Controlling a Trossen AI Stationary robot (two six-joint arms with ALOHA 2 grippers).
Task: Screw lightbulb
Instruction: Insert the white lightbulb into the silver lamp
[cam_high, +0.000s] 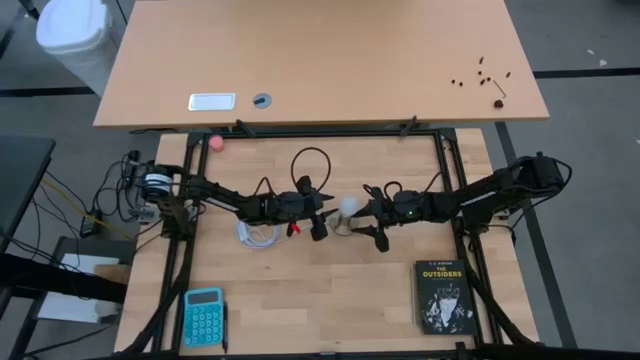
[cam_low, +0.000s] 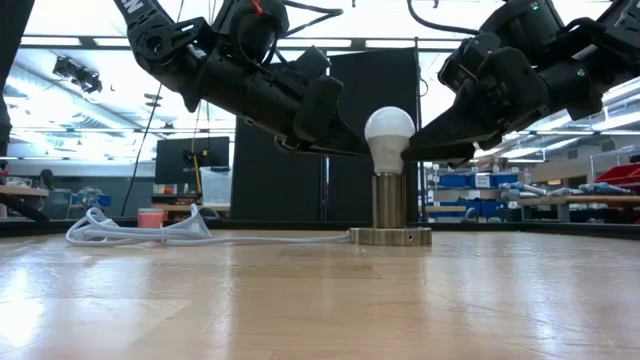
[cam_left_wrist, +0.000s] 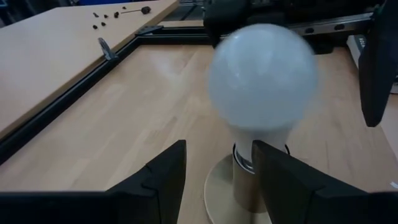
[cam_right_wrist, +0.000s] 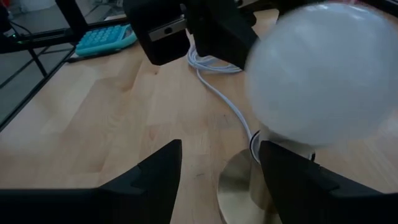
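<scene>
I see one white frosted pear-shaped lightbulb (cam_low: 390, 132) upright in one round metallic socket (cam_low: 390, 215) with a white cord (cam_low: 150, 235). Two grippers flank it: left gripper (cam_high: 322, 215) and right gripper (cam_high: 366, 222), both narrowly parted, neither gripping the bulb.

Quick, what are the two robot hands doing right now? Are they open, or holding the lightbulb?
Left gripper: fingers apart at the lightbulb, not clamped on it.
Right gripper: fingers apart too, beside the lightbulb's neck, holding nothing.
</scene>
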